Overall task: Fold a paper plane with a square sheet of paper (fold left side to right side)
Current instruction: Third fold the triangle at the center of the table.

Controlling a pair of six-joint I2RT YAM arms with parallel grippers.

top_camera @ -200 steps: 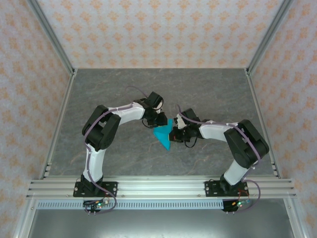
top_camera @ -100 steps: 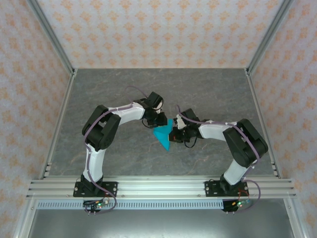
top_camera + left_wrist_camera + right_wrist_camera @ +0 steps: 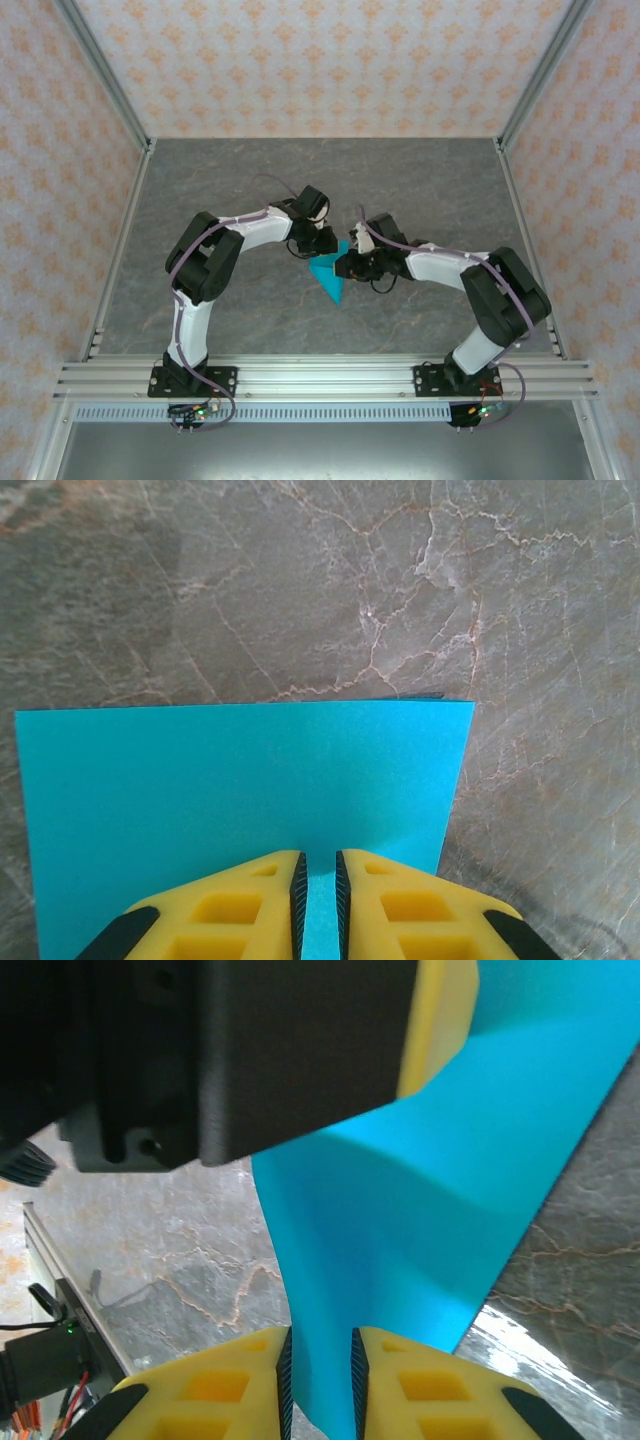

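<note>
The thin blue paper [image 3: 328,272] sits mid-surface [image 3: 220,190] between the arms, bowed upward, and looks light, floppy and easily creased. The left end effector [image 3: 318,855] presses down inside one edge. The right end effector [image 3: 321,1332] straddles another, though I cannot tell whether it clamps; gentle grips near corners look safest.

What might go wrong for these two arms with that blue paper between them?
The paper sits under the fingertips of the left claw and between the fingers of the right claw; pulling apart might tear it. It bows between them in the right wrist view, so a crease could land crooked. If either hold is loose, it may slip out.
</note>
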